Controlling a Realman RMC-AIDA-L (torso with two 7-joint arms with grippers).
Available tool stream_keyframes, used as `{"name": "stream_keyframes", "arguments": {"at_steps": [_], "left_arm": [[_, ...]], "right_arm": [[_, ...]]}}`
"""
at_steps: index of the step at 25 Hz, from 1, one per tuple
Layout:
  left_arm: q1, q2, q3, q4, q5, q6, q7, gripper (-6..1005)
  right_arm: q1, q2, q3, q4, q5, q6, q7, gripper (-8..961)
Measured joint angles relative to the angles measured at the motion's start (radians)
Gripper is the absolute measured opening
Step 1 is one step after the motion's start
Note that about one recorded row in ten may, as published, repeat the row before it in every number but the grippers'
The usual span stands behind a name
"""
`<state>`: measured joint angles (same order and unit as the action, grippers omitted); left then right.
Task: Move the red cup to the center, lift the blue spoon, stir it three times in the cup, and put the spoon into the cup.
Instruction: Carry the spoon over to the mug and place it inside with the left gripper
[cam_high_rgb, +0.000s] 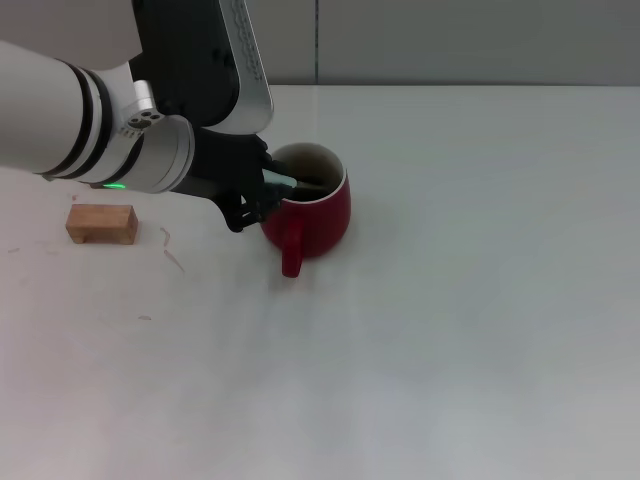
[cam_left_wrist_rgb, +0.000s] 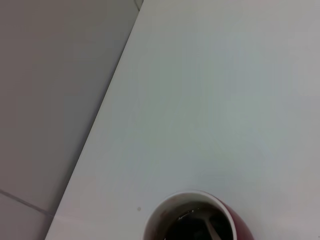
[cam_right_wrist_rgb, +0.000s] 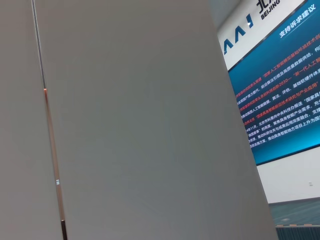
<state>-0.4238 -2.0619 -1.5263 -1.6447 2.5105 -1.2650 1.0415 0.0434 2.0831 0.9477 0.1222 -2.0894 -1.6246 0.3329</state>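
The red cup (cam_high_rgb: 312, 208) stands upright on the white table, left of the middle, with its handle (cam_high_rgb: 291, 254) pointing toward me. My left gripper (cam_high_rgb: 262, 190) is at the cup's left rim, shut on the pale handle of the blue spoon (cam_high_rgb: 281, 181). The spoon slants over the rim with its far end down in the dark inside. In the left wrist view the cup (cam_left_wrist_rgb: 192, 220) shows from above, with the spoon's grey bowl (cam_left_wrist_rgb: 214, 229) inside it. The right gripper is not in view; its wrist camera sees only a wall panel and a blue sign.
A tan wooden block (cam_high_rgb: 101, 224) lies on the table to the left of the cup. The table's back edge (cam_high_rgb: 450, 86) meets a grey wall. The white tabletop (cam_high_rgb: 470, 300) stretches to the right and front of the cup.
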Motion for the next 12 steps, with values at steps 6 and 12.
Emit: {"name": "stream_keyframes", "arguments": {"at_steps": [6, 12], "left_arm": [[0.016, 0.004, -0.029, -0.016, 0.033, -0.015, 0.003, 206], [0.013, 0.003, -0.039, -0.007, 0.071, -0.018, 0.005, 207]], "right_arm": [[0.000, 0.000, -0.002, 0.001, 0.000, 0.000, 0.000, 779], [-0.002, 0.000, -0.010, -0.004, 0.000, 0.000, 0.000, 779]]}}
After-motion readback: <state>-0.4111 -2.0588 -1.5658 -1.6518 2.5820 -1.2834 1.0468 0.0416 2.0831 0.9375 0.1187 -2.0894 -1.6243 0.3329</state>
